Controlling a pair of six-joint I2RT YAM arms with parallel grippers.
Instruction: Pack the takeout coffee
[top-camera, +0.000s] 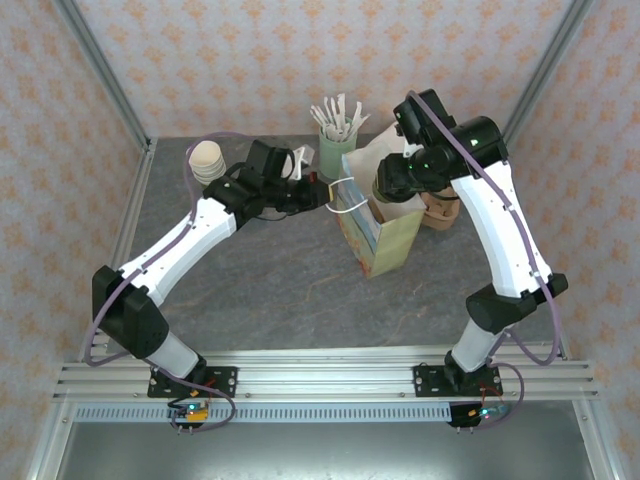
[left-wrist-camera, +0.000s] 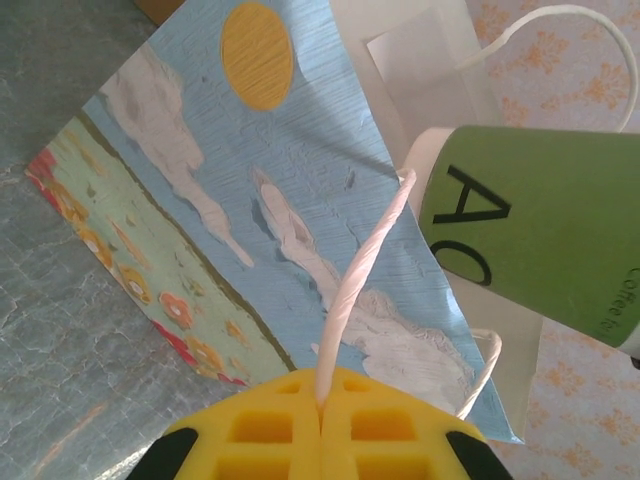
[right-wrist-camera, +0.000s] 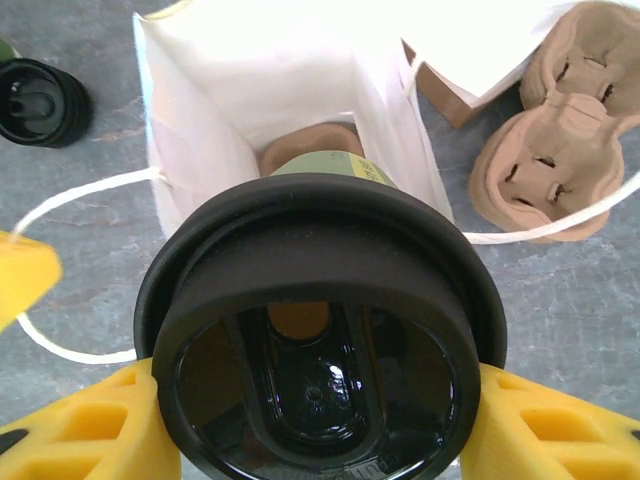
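Your left gripper (left-wrist-camera: 320, 425): jaws clenched on the cord handle (left-wrist-camera: 362, 280) of the paper bag (left-wrist-camera: 230, 190). Your right gripper (right-wrist-camera: 320, 440): jaws grasping the takeout coffee (right-wrist-camera: 318, 300) at its lidded end, cup tipped at the bag's open mouth. Right wrist view adds a loose black lid (right-wrist-camera: 40, 100) and cup carrier (right-wrist-camera: 560, 130) on the worktop (right-wrist-camera: 560, 300).

coffee cup (right-wrist-camera: 318, 300) above bag (right-wrist-camera: 250, 80) mouth | carrier (right-wrist-camera: 560, 150) right of bag (just beside)
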